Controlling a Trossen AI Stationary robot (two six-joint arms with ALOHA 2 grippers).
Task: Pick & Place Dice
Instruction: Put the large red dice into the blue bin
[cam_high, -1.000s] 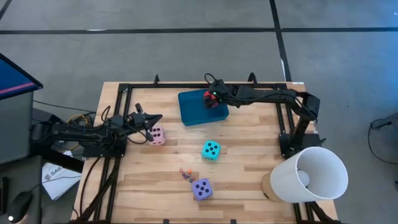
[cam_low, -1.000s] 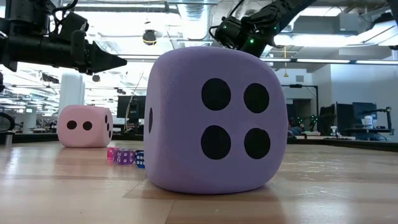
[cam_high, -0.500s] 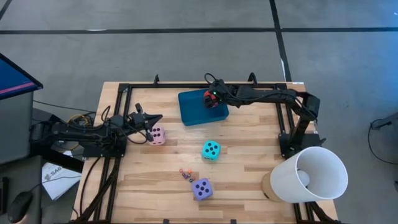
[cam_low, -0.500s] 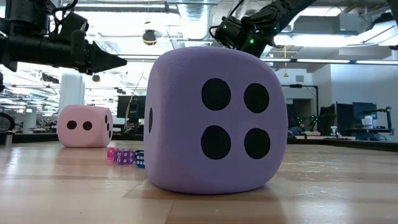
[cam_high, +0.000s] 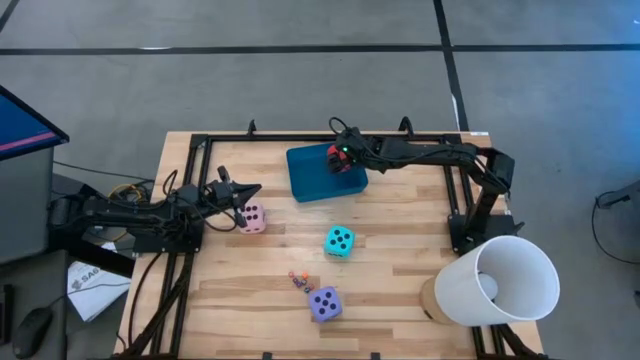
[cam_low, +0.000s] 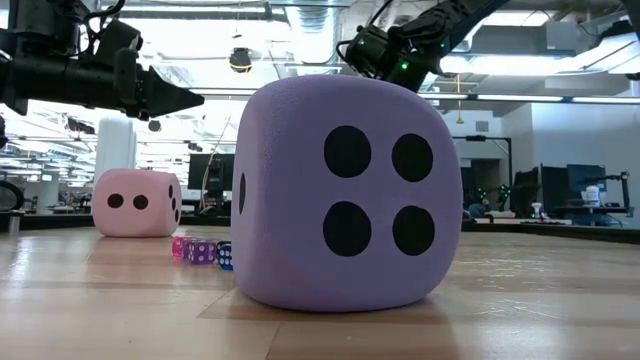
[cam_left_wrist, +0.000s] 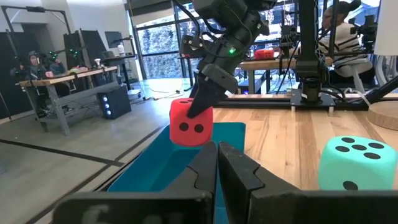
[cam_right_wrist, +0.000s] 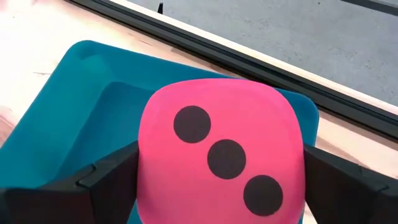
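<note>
light: bright, even | ceiling glare in low view | shadows: soft

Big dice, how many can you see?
4. Red die in the right gripper over the tray; pink by the left gripper; turquoise mid-table; purple nearest the front.

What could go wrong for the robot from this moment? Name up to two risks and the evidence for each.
1. The right gripper holds the red die over the teal tray near its edge; released here, it might roll out.
2. The shut left gripper hovers beside the pink die and could nudge it.
</note>
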